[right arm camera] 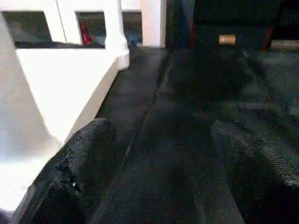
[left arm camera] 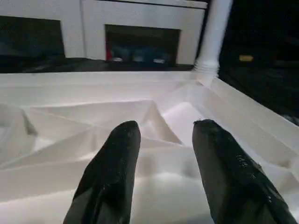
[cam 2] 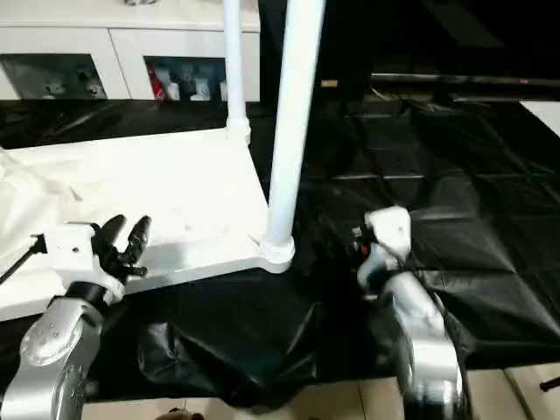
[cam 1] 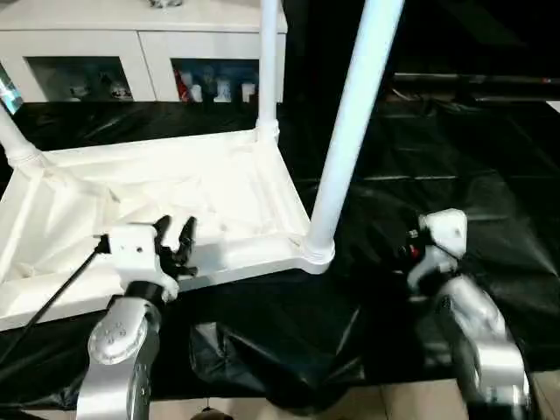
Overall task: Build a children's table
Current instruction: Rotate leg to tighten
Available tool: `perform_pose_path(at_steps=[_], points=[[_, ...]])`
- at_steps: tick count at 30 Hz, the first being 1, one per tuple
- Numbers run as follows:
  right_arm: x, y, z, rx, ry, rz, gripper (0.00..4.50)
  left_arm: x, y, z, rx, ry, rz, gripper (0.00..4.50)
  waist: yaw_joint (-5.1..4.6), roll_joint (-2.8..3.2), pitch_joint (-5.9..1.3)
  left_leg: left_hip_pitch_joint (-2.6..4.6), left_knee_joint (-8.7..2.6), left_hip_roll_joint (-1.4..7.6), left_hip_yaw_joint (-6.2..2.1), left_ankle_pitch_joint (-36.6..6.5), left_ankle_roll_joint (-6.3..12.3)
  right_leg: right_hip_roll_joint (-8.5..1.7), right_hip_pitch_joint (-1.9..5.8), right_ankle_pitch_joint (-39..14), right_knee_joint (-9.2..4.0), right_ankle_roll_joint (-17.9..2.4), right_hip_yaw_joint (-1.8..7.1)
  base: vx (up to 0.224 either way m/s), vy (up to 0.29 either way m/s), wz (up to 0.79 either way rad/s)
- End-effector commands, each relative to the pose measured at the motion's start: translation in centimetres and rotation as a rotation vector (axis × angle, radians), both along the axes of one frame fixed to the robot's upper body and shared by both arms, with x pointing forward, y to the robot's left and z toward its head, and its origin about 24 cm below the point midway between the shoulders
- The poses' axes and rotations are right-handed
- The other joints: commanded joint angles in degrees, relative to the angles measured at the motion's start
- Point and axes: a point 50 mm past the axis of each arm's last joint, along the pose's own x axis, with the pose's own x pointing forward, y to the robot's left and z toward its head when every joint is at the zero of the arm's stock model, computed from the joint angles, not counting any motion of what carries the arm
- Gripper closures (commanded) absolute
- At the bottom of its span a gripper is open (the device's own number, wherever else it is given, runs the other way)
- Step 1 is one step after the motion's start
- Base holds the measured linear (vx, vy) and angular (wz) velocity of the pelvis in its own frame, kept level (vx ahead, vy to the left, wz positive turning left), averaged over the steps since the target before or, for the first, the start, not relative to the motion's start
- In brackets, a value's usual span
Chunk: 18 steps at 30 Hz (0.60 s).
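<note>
The tabletop [cam 1: 219,188] lies upside down on the black-covered worktop [cam 1: 464,157], ribbed underside up, and is taken as the reference for all positions. Three legs are seen standing in its corner sockets: the near-right leg [cam 1: 350,131], the far-right leg [cam 1: 268,61] and the far-left leg [cam 1: 13,140]. The near-left corner lies outside the views, so the state of the fourth leg cannot be told. The left hand [cam 1: 175,238] is held over the near rim of the tabletop, its fingers [left arm camera: 114,168] parted and released, grasping nothing. The right hand [right arm camera: 163,158] is held just to the right of the near-right leg, above the black cover, released with its fingers wide apart and empty. Three hazards are judged likely. If the near rim is pressed down by the left hand, the tabletop may be tipped or slid on the slick cover. If the right hand is swung inward, the near-right leg may be struck and loosened in its socket. If a leg is only lightly seated, it may be dislodged when the table is turned upright.
</note>
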Motion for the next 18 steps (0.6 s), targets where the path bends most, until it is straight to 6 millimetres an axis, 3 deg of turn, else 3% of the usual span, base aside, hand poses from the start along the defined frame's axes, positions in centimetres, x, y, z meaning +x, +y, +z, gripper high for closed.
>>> perform_pose_path(at_steps=[1, 4, 6, 8, 9, 10, 11, 12, 13, 14, 15, 16, 17, 18], points=[[0.0, 0.1, 0.8, 0.007, -0.032, 0.002, 0.77, 0.0, 0.0, 0.1, -0.028, -0.019, 0.005, 2.38, -0.39, -0.99, -3.11, 1.29, -4.35, 2.54, -1.49, -19.0, 0.55, -3.11, 1.31, -18.7, -5.19, -4.7, 2.61, 0.0, 0.0, 0.0], [0.2, 0.4, 0.5, -0.017, -0.021, 0.031, 0.77, 0.3, -0.6, -0.2, 0.018, -0.02, -0.022, 2.38, -0.67, -0.81, -3.0, 1.28, -4.4, 2.46, -1.56, -19.9, 0.3, -3.25, 1.14, -20.7, -5.5, -4.0, 2.68, 0.0, 0.0, 0.0], [0.7, 0.7, 0.6, -0.023, -0.02, 0.053, 0.77, 0.8, -0.9, 0.0, 0.051, -0.02, -0.027, 2.38, -0.95, -1.05, -3.03, 1.33, -4.45, 2.44, -1.62, -21.1, -0.2, -3.23, 1.1, -21.6, -5.53, -3.4, 2.65, 0.0, 0.0, 0.0], [0.8, 0.8, 0.7, -0.025, -0.022, 0.062, 0.77, 1.0, -0.9, 0.1, 0.056, -0.017, -0.029, 2.38, -1.31, -0.81, -3.1, 1.79, -4.72, 2.96, -2.27, -22.1, -2.07, -2.1, 1.05, -19.8, -5.34, -3.3, 2.03, 0.0, 0.0, 0.0], [1.2, 1.0, 0.9, -0.022, -0.027, 0.061, 0.77, 1.3, -1.0, 0.4, 0.072, -0.023, -0.033, 2.38, -1.32, -1.2, -2.74, -0.48, -6.02, 2.47, -4.38, -23.5, -1.43, -2.32, 2.87, -16.5, -3.85, -4.4, -0.14, 0.0, 0.0, 0.0], [1.5, 1.1, 1.1, -0.015, -0.029, 0.052, 0.77, 1.5, -1.0, 0.6, 0.078, -0.027, -0.033, 2.38, -1.57, -0.04, -2.88, 0.09, -6.82, 3.41, -5.44, -26.2, -1.3, -1.54, 2.9, -15.1, -3.95, -5.0, -0.82, 0.0, 0.0, 0.0], [1.8, 1.1, 1.1, -0.017, -0.03, 0.045, 0.77, 1.7, -0.8, 0.6, 0.115, -0.012, -0.025, 2.38, -2.4, 0.72, -3.1, 0.26, -7.39, 4.88, -9.02, -29.3, 0.02, -1.39, 3.18, -9.3, -2.27, -8.0, -2.05, -0.009, -0.049, 0.41], [1.9, 1.2, 1.0, -0.014, -0.03, 0.041, 0.77, 1.8, -0.8, 0.6, 0.121, -0.015, -0.028, 2.38, -3.75, 1.48, -2.83, 0.67, -9.15, 6.78, -12.88, -32.7, 2.15, -0.37, 2.86, -8.2, 0.65, -10.4, -2.84, -0.009, -0.049, 0.41], [2.0, 1.3, 1.0, -0.006, -0.031, 0.039, 0.77, 1.9, -0.8, 0.5, 0.105, -0.005, -0.032, 2.38, -4.06, 1.87, -2.57, 1.08, -9.67, 7.19, -14.55, -34.0, 3.39, 0.08, 2.5, -9.7, 2.13, -11.5, -2.96, -0.008, -0.092, 0.51], [2.0, 1.4, 0.9, 0.028, -0.022, 0.039, 0.77, 2.0, -0.8, 0.5, 0.105, 0.002, -0.032, 2.38, -4.59, 1.37, -2.3, 0.6, -9.3, 4.89, -15.65, -32.7, 7.21, -0.42, 2.92, -11.4, 2.5, -13.5, -1.87, 0.003, -0.134, 0.52], [2.0, 1.6, 0.9, 0.034, -0.019, 0.049, 0.77, 2.1, -0.8, 0.5, 0.094, 0.001, -0.041, 2.38, -4.99, 1.36, -2.6, 2.66, -8.04, 7.41, -12.63, -30.1, 7.63, -1.43, 1.48, -9.9, 1.23, -14.0, -0.33, 0.018, -0.257, 0.66], [2.0, 1.7, 0.9, 0.035, -0.017, 0.057, 0.77, 2.2, -0.9, 0.6, 0.09, -0.002, -0.046, 2.38, -3.57, -0.59, -1.94, 0.9, -2.9, 0.81, -5.93, -28.2, 4.89, -4.15, 1.54, -16.3, -5.32, -17.1, 1.57, 0.02, -0.2, 0.41], [2.0, 2.0, 0.8, 0.025, -0.011, 0.074, 0.77, 2.4, -0.8, 0.7, 0.092, -0.011, -0.053, 2.38, -2.46, -1.69, -1.91, 1.62, 2.15, -2.13, -3.6, -22.9, 3.55, -6.31, 1.21, -26.8, -8.07, -15.1, 1.47, 0.005, -0.197, 0.14], [2.0, 2.0, 0.7, 0.024, -0.011, 0.076, 0.77, 2.4, -0.8, 0.7, 0.093, -0.011, -0.053, 2.38, -0.53, -2.33, -2.3, -0.43, 3.59, -2.02, -2.99, -8.9, 2.79, -7.72, 3.39, -40.9, -8.78, -5.0, 3.12, -0.01, -0.073, 0.0]])
